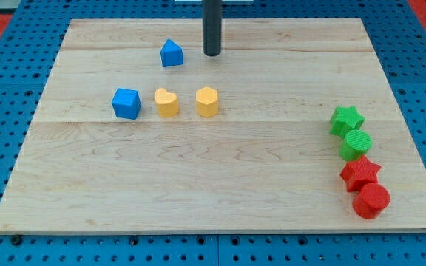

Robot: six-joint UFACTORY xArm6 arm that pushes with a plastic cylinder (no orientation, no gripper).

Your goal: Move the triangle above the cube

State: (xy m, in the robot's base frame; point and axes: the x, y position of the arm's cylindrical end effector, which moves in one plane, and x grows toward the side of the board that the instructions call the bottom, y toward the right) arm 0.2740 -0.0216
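The blue triangle block (pixel 171 53) sits near the view's top, left of centre. The blue cube (pixel 126 103) lies below it and to the left. My tip (pixel 211 54) rests on the board just right of the blue triangle, with a small gap between them. The triangle stands up and right of the cube, not straight above it.
A yellow heart block (pixel 166 102) and a yellow hexagon block (pixel 207 102) lie in a row right of the cube. At the view's right edge stand a green star (pixel 346 120), a green cylinder (pixel 356 143), a red star (pixel 359 173) and a red cylinder (pixel 371 200).
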